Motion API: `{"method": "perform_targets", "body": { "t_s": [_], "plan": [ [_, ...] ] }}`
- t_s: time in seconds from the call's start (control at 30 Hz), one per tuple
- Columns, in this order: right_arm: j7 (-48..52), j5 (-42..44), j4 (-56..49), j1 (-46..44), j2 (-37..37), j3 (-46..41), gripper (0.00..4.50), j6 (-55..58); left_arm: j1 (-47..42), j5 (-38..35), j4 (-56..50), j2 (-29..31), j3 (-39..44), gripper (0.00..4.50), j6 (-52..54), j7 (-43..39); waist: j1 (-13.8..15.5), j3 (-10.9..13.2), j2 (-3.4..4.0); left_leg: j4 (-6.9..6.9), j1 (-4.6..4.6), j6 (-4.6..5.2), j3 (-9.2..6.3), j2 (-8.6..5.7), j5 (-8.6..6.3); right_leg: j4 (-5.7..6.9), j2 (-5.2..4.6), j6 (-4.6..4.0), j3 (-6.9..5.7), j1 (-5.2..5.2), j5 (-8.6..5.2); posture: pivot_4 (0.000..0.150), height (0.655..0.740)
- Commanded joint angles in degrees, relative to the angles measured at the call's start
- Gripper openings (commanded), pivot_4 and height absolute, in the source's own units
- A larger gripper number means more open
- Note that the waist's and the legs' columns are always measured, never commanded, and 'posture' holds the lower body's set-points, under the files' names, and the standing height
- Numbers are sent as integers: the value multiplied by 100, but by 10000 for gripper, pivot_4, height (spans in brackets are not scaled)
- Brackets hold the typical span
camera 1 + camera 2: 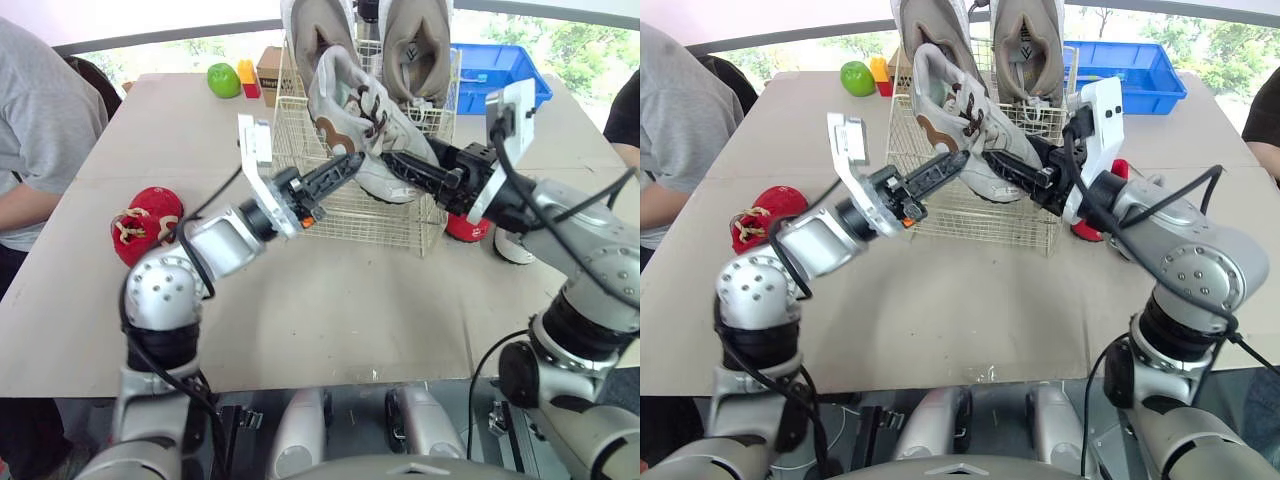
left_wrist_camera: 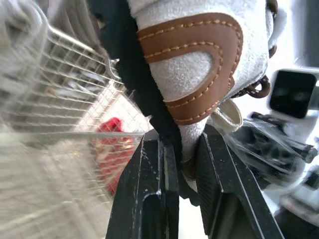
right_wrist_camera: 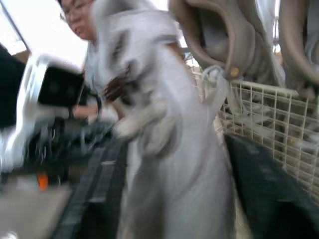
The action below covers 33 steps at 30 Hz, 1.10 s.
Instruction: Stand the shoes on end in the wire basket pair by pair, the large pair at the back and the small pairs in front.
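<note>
**Over the basket's front rim: turn the white shoe upright, then lower it**

Across the table [image 1: 330,300], the wire basket [image 1: 385,222] already has the large pair [image 1: 415,50] standing on end at its back, and the front looks free for the small pairs. The white shoe [image 1: 355,100] hangs tilted above the front wall, just ahead of that pair and not yet inside. I judge it should be turned upright, cleared over the rim, then lowered straight so it does not knock the large pair. The left gripper [image 2: 187,144] is clamped on the shoe's brown-patched side edge, with the shoe rising from between its fingers. The right gripper [image 1: 395,162] meets the shoe's other side; whether it grips, I cannot tell.
</note>
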Motion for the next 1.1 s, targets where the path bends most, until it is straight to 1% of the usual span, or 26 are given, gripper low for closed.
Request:
{"method": "perform_targets", "body": {
  "t_s": [0.03,0.1,0.17,0.23,0.3,0.5,0.63,0.73,0.8,0.83,0.9,0.93,0.97,1.03,1.07,1.1],
  "plan": [
    [739,-99,-590,627,-474,-156,44494,-1225,-1142,1318,957,893,10,2372,-594,-1578,15,1,-2,-2,0,0,0,0,0,-3,1,0,-2,0,-1,1500,7400],
    [1054,-59,-725,1027,-845,-239,44494,-1576,-1672,1989,1561,1130,-216,2372,-981,-2275,23,1,-2,-3,-2,0,5,-1,0,-7,1,1,0,0,-1,1500,7400],
    [1223,-126,-779,1411,-1110,-344,44494,-1929,-2144,3117,2201,1298,-681,2372,-2058,-3165,17,0,-1,-8,3,0,16,-2,-1,-21,-4,1,10,5,-1,1500,7400],
    [1167,-192,-729,1657,-1301,-377,44494,-2085,-2513,4046,2926,1254,-948,2372,-3248,-3787,22,0,-1,-12,2,0,18,-4,-1,-33,-6,1,11,9,-1,1500,7400],
    [1121,-283,-727,1844,-1428,-306,44494,-2224,-2693,4555,3513,1091,-1065,2372,-4034,-4210,-6,1,-2,-12,2,0,19,-3,-1,-33,-7,1,11,9,0,1500,7400],
    [896,-182,-976,2169,-1538,-222,44494,-2383,-2651,5576,4907,540,-1345,2372,-5354,-5044,18,1,-2,-13,-4,1,16,2,-1,-29,-3,1,9,3,-1,1500,7400],
    [746,-55,-1088,2253,-1603,-196,44494,-2358,-2801,5981,5741,427,-1416,2372,-5602,-5593,7,4,-7,-7,-9,1,15,0,-1,-29,-4,2,8,3,0,1500,7400],
    [657,-5,-1093,2280,-1657,-165,44494,-2354,-2965,6178,6146,383,-1407,2372,-5751,-5778,-2,-1,-17,-7,-8,2,15,3,-2,-29,-2,2,10,2,0,1500,7400],
    [612,6,-1076,2283,-1682,-123,45000,-2369,-3058,6291,6309,357,-1384,12724,-5861,-5822,-4,-1,-17,-7,-7,2,15,3,-2,-28,-1,2,10,2,-1,1500,7400],
    [587,13,-1066,2282,-1691,-104,45000,-2376,-3103,6346,6378,355,-1374,15464,-5891,-5814,-4,-1,-17,-7,-7,2,14,4,-2,-27,-1,2,10,2,-1,1500,7400],
    [539,27,-1044,2270,-1709,-65,45000,-2381,-3184,6465,6499,419,-1356,24582,-5876,-5832,0,-1,-17,-7,-6,2,15,4,-2,-27,-1,2,10,2,-1,1500,7400],
    [530,25,-1033,2276,-1723,-55,45000,-2385,-3221,6493,6521,483,-1319,28335,-5820,-5847,1,-2,-17,-7,-6,2,15,4,-2,-25,-2,2,10,2,-1,1500,7400],
    [525,22,-1024,2286,-1738,-48,45000,-2389,-3251,6499,6521,545,-1268,33936,-5754,-5860,0,-2,-17,-6,-4,2,14,4,-2,-22,-2,2,10,3,-1,1500,7400],
    [523,19,-1004,2307,-1769,-44,45000,-2401,-3282,6497,6495,617,-1186,43226,-5651,-5908,-17,-1,-17,-1,0,2,16,4,-2,-10,-2,3,13,3,-1,1500,7400],
    [539,3,-977,2333,-1798,-38,45000,-2414,-3298,6476,6434,717,-1113,44531,-5572,-5942,-26,-1,-17,-1,3,2,16,4,-2,-5,-1,3,14,2,-1,1500,7400],
    [554,-7,-952,2357,-1824,-38,45000,-2432,-3306,6467,6385,781,-1058,44531,-5515,-5964,-35,-1,-17,0,4,2,15,6,-2,-2,1,3,14,2,-1,1500,7400]
  ]
}}
